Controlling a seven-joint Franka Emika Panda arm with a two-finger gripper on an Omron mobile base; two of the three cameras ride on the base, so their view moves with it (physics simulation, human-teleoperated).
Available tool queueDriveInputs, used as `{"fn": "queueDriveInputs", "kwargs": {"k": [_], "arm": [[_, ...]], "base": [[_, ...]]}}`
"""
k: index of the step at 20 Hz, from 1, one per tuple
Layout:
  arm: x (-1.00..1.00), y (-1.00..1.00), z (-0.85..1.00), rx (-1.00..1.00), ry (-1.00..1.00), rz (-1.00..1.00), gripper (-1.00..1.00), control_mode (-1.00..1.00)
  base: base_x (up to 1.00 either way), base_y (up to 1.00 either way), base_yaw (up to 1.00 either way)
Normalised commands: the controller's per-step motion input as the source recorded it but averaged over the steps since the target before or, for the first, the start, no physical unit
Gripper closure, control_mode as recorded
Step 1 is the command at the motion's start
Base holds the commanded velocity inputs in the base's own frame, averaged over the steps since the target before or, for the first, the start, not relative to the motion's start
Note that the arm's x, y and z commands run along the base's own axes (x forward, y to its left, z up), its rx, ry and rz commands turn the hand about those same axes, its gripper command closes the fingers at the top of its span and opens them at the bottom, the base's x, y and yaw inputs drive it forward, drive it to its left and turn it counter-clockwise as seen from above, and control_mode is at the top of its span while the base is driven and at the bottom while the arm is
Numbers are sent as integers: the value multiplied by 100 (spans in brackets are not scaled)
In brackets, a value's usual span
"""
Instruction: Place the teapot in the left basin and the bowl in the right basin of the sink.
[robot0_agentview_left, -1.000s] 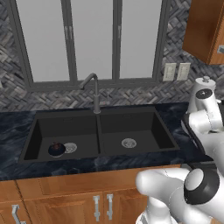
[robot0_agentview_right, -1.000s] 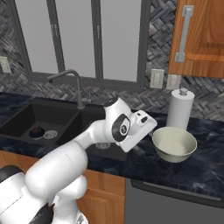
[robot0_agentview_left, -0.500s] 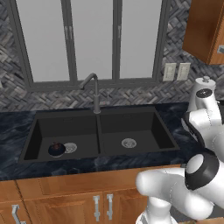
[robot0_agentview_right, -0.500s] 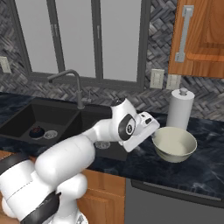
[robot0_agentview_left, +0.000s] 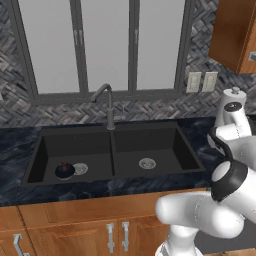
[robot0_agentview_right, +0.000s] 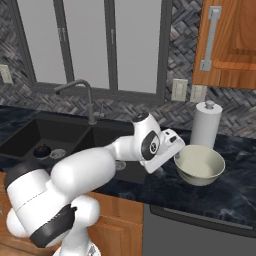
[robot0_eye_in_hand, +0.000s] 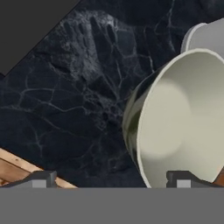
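- My arm reaches forward and to my right, the upper links bulky and white, with a dark joint ring at the elbow.
- My wrist is bent so the hand (robot0_agentview_right: 176, 150) points down and toward the right.
- In the hand view my two dark fingertips (robot0_eye_in_hand: 41, 178) rise well apart, so the fingers are spread wide with nothing between them.
- My hand sits well above the counter (robot0_eye_in_hand: 65, 100).

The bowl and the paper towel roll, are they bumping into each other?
Apart. In the right base view the bowl sits on the counter in front of the paper towel roll.
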Motion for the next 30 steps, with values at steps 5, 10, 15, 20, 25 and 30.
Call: {"fn": "queueDriveInputs", "kwargs": {"k": [5,10,15,20,25,30], "arm": [[12,-7,-19,0,0,0,-100,-100],[15,-10,-17,0,0,1,-100,-100],[17,-10,-12,3,1,3,-100,-100],[12,-11,-9,2,0,4,-100,-100],[11,-11,-9,2,0,2,-100,-100],[7,-10,-12,3,0,0,-100,-100]], "base": [[0,0,0],[0,0,0],[0,0,0],[0,0,0],[0,0,0],[0,0,0]]}}
